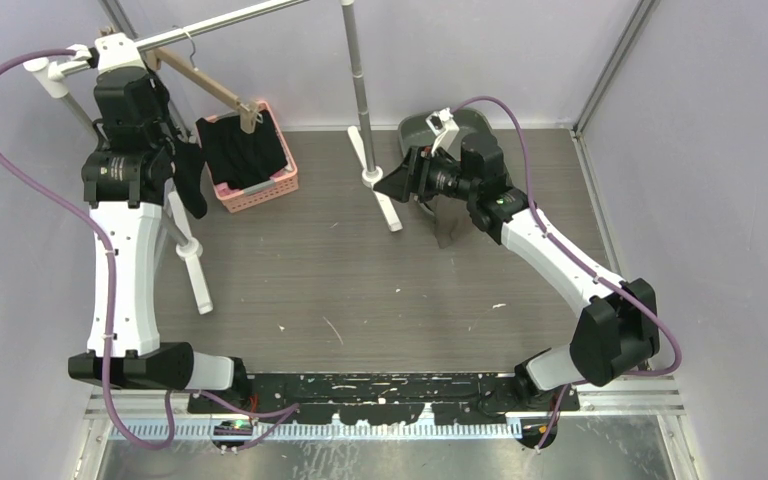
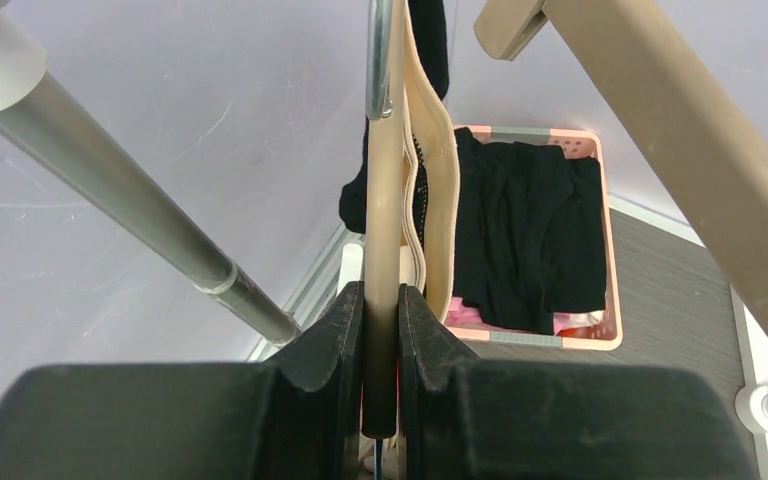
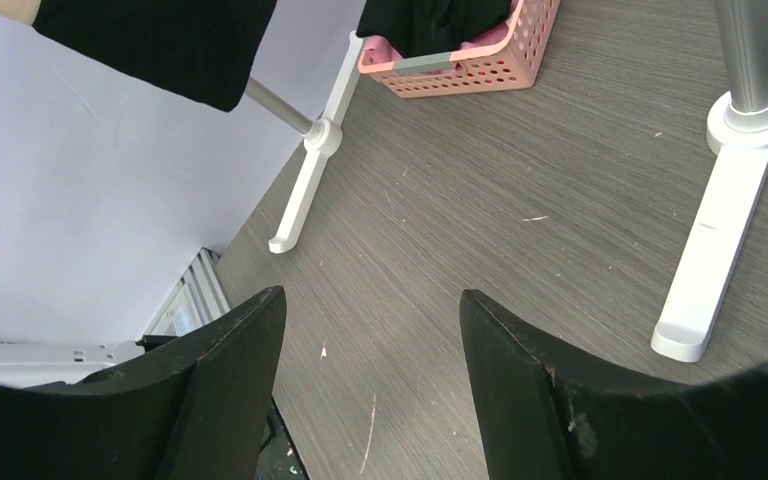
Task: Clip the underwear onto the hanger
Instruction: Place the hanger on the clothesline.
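Observation:
A tan wooden hanger (image 1: 205, 85) hangs from the rail at the upper left. My left gripper (image 1: 173, 142) is raised beside it. In the left wrist view the left gripper (image 2: 381, 330) is shut on a tan hanger bar (image 2: 384, 220), with a metal hook (image 2: 378, 60) above. A beige band (image 2: 430, 150) and black cloth (image 2: 356, 205) hang just behind the bar. Black clothes lie below the hanger's end in the pink basket (image 1: 285, 185). My right gripper (image 1: 402, 180) is open and empty above the floor, also in its wrist view (image 3: 372, 330).
The white clothes rack has a pole (image 1: 357, 70), a foot (image 1: 388, 210) mid-table and a second foot (image 1: 198, 275) on the left. A grey bin (image 1: 480, 125) stands behind the right arm. A second tan hanger arm (image 2: 680, 130) crosses the left wrist view.

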`<control>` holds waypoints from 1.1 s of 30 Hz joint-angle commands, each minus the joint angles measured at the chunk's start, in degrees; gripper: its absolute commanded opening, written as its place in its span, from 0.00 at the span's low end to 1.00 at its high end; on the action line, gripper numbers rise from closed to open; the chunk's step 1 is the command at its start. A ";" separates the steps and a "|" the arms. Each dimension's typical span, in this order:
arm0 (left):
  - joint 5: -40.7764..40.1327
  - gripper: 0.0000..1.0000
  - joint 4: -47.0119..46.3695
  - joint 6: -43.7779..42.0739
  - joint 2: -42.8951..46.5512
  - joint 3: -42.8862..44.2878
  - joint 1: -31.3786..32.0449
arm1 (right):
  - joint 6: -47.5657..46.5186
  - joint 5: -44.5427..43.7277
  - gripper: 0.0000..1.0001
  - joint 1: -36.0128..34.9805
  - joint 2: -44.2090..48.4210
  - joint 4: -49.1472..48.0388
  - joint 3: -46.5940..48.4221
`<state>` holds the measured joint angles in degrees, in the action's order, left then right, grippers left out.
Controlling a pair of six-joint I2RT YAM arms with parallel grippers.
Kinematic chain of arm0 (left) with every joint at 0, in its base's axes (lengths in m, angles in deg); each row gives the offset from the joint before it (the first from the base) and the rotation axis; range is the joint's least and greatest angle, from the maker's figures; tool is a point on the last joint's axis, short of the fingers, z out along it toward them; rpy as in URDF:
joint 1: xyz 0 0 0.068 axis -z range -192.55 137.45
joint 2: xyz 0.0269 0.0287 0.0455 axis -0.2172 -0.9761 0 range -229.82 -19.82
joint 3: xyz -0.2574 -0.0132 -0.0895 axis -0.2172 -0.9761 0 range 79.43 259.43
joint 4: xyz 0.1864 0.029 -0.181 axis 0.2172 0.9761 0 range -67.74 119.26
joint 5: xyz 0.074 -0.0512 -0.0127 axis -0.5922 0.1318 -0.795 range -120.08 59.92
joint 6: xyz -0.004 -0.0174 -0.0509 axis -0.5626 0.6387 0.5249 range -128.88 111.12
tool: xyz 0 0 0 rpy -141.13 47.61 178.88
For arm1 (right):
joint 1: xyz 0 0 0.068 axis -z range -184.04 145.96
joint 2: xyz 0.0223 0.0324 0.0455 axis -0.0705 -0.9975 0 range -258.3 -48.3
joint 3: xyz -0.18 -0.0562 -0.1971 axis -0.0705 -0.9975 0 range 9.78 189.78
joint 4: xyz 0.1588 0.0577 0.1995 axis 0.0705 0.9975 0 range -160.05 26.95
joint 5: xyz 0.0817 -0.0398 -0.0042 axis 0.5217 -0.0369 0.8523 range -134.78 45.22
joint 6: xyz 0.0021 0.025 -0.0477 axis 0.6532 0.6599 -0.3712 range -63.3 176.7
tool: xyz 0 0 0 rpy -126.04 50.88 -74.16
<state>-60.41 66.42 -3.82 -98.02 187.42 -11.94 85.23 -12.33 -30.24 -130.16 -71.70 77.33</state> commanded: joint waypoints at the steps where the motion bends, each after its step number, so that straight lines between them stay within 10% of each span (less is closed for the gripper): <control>1: -0.51 0.00 -4.25 -0.93 0.08 3.55 -0.93 | -1.02 0.07 0.70 -0.26 -0.14 -2.04 2.86; 5: 0.15 0.00 -3.03 -0.64 -0.38 4.21 -1.04 | -1.02 -0.09 0.70 -0.26 0.03 -2.12 2.22; 13: 2.35 0.51 -0.01 -0.41 -0.74 7.32 -1.00 | -0.42 -0.15 0.70 -0.27 0.63 -3.53 0.54; 18: 3.93 0.64 3.64 0.01 -1.90 12.05 -0.96 | -0.40 -0.62 0.70 -0.26 1.13 -4.03 -0.37; 33: 18.24 0.67 14.07 5.63 -7.24 28.56 -0.88 | -4.03 -7.26 0.70 -3.01 -3.69 3.28 13.58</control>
<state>-47.64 79.39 -0.36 -104.77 212.10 -12.58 83.29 -16.29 -31.62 -132.00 -68.77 84.45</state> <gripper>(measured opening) 0.679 0.700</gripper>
